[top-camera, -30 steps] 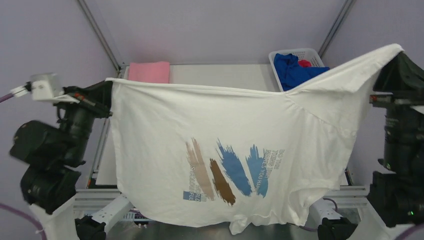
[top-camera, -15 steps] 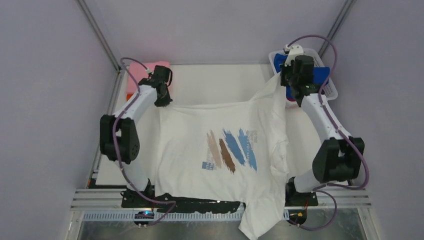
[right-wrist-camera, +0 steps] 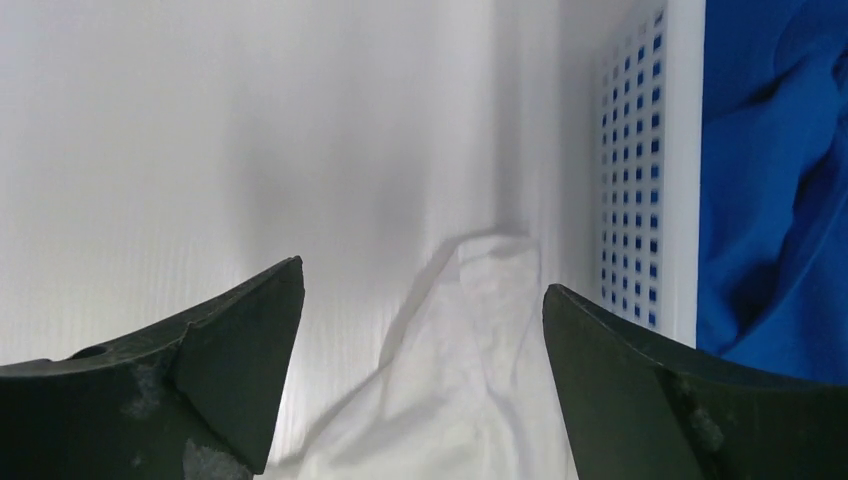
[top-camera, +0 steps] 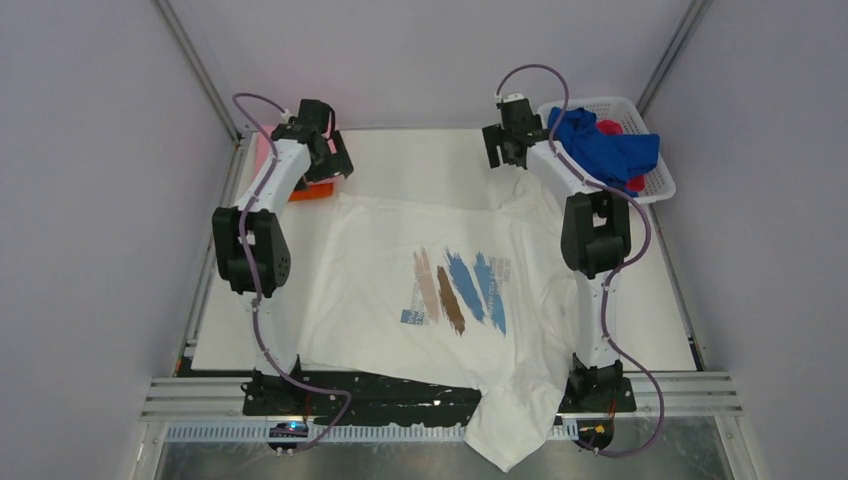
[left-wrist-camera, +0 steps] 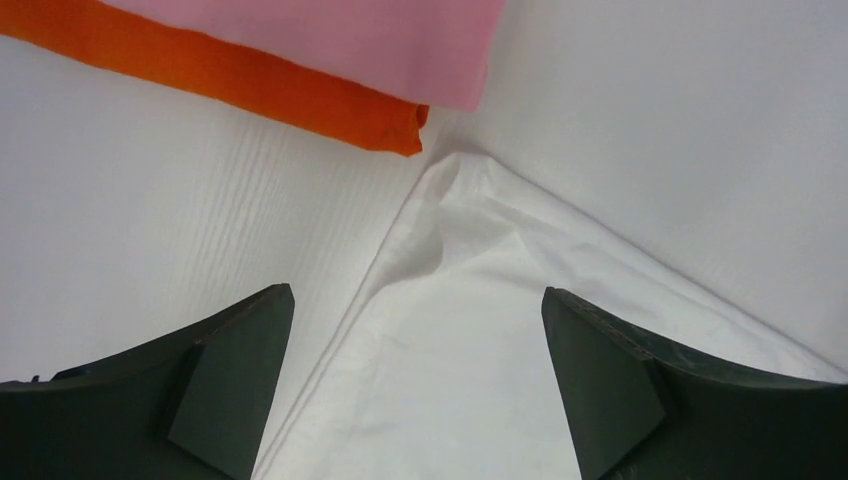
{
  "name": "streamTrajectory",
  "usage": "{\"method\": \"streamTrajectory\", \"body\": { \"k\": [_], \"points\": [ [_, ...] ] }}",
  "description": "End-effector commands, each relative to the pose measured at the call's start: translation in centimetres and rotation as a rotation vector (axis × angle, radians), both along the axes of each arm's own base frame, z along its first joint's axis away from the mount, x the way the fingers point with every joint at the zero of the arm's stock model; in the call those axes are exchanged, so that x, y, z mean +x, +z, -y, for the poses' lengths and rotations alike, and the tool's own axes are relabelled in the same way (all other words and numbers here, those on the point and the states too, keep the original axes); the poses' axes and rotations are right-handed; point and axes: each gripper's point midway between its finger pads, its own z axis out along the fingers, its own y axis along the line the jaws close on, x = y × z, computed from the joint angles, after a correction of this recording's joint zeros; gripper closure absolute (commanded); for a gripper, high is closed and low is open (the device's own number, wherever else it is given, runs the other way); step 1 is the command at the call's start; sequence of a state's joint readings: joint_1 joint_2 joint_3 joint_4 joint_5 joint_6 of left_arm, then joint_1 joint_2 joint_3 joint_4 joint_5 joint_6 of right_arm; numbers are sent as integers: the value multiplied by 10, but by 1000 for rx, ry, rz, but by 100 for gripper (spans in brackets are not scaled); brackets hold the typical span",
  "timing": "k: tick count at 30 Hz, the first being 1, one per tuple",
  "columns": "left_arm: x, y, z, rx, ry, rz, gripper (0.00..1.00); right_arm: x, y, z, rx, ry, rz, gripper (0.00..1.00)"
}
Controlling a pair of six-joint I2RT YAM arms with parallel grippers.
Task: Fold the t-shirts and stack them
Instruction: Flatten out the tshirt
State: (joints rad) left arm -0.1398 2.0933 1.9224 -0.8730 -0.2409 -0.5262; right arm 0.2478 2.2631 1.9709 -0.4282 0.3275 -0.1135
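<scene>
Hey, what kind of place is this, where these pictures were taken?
Probably a robotics lab test cell: the left arm and right arm are mounted on a metal rail at a table, plain walls enclose it, and a white t-shirt lies spread near a basket.

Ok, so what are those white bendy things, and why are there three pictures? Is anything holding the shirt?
Those are two robot arms, a left arm and a right arm, bolted at the near edge of a table. Each ends in a gripper: two dark fingers that pinch like tongs.

The big picture looks down from a camera above and behind the arms. The other two pictures come from small cameras on the wrists, so the dark wedges at the bottom are each arm's own fingers.

A white t-shirt with blue and brown brush strokes lies spread on the table, with one part hanging over the near edge. Near the left gripper a pink shirt lies on an orange shirt. Near the right gripper a white basket holds a blue shirt and a red shirt.

Both grippers are open and hold nothing.
</scene>
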Motion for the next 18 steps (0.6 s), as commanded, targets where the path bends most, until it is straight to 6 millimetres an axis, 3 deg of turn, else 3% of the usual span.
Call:
{"method": "streamTrajectory", "body": {
  "k": [1, 4, 7, 9, 13, 18],
  "points": [
    [-28, 37, 25, -136, -61, 79, 0, -42, 66, -12, 220, -18, 84, 4],
    [-47, 27, 51, -251, -125, 87, 0, -80, 45, -35, 409, -11, -7, 5],
    [-67, 13, 77, -340, -193, 61, 1, -115, 14, -32, 471, -85, -91, 5],
    [-79, -2, 89, -368, -218, 20, 0, -125, -1, -26, 488, -137, -114, 5],
    [-92, -28, 99, -387, -234, -51, 0, -127, -22, -23, 571, -196, -146, 4],
    [-102, -47, 91, -355, -209, -97, 0, -113, -37, -28, 616, -208, -169, 4]
  ]
}}
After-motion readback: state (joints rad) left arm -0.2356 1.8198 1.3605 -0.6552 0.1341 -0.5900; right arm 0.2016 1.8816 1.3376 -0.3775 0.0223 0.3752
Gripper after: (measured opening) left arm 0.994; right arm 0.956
